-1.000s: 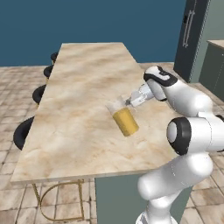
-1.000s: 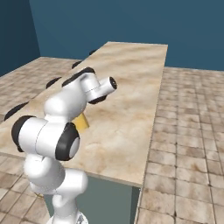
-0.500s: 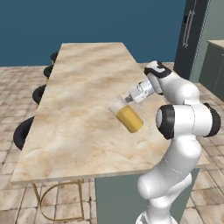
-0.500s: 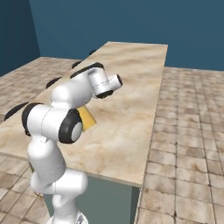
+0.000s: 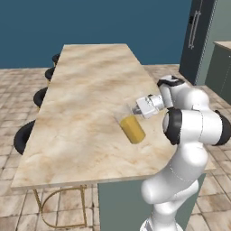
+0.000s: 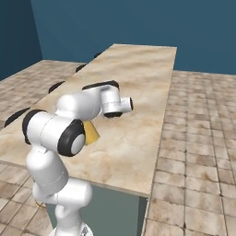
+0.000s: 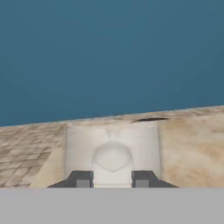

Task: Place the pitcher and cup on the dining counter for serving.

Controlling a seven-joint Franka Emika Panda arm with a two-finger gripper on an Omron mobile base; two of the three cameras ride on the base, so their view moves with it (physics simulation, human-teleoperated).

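Blue walls and tiled floor surround the long marble worktop (image 5: 90, 103), with dark stools (image 5: 25, 137) tucked along its left side. Above it the pitcher (image 5: 130, 125) is held tilted near the robot's edge, its clear mouth end toward the end effector (image 5: 135, 108) and its orange-filled base pointing to about 5 o'clock in the left base view. From the hand camera, the clear body of the pitcher (image 7: 112, 153) sits straight ahead at 12 o'clock, just beyond and between the two fingertips (image 7: 83, 179), which are narrowly parted on either side of it; they pinch the glass. By my reading, the pitcher step is in hand: it is held tilted above the worktop, not yet set down. The next move likely calls for tilting it upright, then setting it down. No cup can be made out here.
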